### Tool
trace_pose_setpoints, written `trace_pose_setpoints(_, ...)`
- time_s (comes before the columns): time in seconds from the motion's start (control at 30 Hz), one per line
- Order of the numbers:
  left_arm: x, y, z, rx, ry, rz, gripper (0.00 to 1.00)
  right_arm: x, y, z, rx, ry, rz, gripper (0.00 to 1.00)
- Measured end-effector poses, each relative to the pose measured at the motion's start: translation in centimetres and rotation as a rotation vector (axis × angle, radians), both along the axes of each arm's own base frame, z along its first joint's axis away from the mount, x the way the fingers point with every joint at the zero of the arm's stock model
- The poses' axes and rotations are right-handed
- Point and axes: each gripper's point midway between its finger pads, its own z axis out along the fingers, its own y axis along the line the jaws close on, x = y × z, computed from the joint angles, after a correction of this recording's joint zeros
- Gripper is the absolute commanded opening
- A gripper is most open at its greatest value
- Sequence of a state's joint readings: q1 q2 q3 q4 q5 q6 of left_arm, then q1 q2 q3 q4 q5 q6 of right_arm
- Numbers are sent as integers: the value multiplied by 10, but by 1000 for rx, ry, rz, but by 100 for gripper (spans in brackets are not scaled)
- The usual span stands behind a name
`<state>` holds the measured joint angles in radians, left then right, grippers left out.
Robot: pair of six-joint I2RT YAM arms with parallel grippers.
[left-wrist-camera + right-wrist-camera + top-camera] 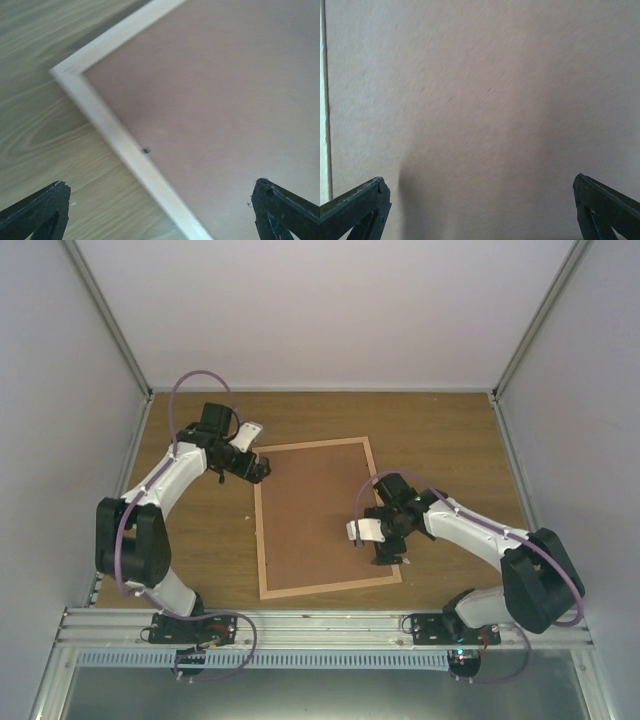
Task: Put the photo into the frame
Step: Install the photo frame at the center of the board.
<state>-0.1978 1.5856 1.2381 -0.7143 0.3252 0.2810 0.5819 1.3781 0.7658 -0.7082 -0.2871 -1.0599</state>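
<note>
Wide wooden table (200, 530) and, lying flat in the middle of it, the frame (262, 540), pale wood rails all the way round, back side up, with the plain brown backing board (320, 510) filling it rail to rail. Its long axis runs from the near edge of the table toward the far wall, turned just slightly, short rails far and near. The photo? Not in sight in any view; whether it sits under that board cannot be told from here. Now the arms: the left gripper (161, 185) hangs right over the frame's far-left corner, jaws spread wide and empty, the left rail running diagonally between its fingers. The right gripper (479, 180) hovers over the board's right-hand middle, jaws equally wide, nothing held, only a sliver of rail at its view's left edge. So both are above the frame, the left nearer a rail and a corner, the right nearer the board's centre. My read: that board has to come out first. Smallest thing out there, a dark tab (146, 150) on the left rail's inner edge.
</note>
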Motion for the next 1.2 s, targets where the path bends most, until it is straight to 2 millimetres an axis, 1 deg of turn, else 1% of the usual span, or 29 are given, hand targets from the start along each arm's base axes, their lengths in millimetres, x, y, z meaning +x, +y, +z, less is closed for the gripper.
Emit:
trace_pose_setpoints(0.03, 5, 8, -5, 5, 14, 39, 99, 2, 4, 4, 9, -4, -3, 100)
trace_pose_setpoints(0.07, 12, 21, -12, 16, 30, 99, 99, 5, 9, 8, 21, -11, -7, 100)
trace_pose_setpoints(0.13, 17, 34, -22, 30, 60, 172, 99, 8, 17, 12, 36, -18, -9, 100)
trace_pose_setpoints(0.17, 18, 38, -27, 38, 77, 207, 99, 7, 20, 11, 37, -15, -8, 100)
trace_pose_setpoints(0.23, 21, 41, -36, 48, 104, 257, 99, 3, 22, 4, 28, 4, -9, 100)
trace_pose_setpoints(0.33, 27, 46, -49, 64, 140, 318, 99, -4, 19, -11, 4, 50, -25, 100)
trace_pose_setpoints(0.4, 29, 49, -60, 74, 169, 358, 99, -3, 19, -11, 6, 54, -37, 100)
trace_pose_setpoints(0.5, 29, 54, -71, 93, 198, 404, 99, -4, 19, -12, 5, 60, -46, 100)
trace_pose_setpoints(0.73, 30, 57, -77, 117, 207, 454, 99, -4, 21, -14, 19, 80, -59, 100)
trace_pose_setpoints(1.03, 27, 55, -98, 154, 250, 459, 99, -5, 21, -14, 26, 83, -63, 100)
trace_pose_setpoints(1.2, 26, 54, -102, 162, 260, 464, 99, -6, 24, -15, 42, 89, -59, 100)
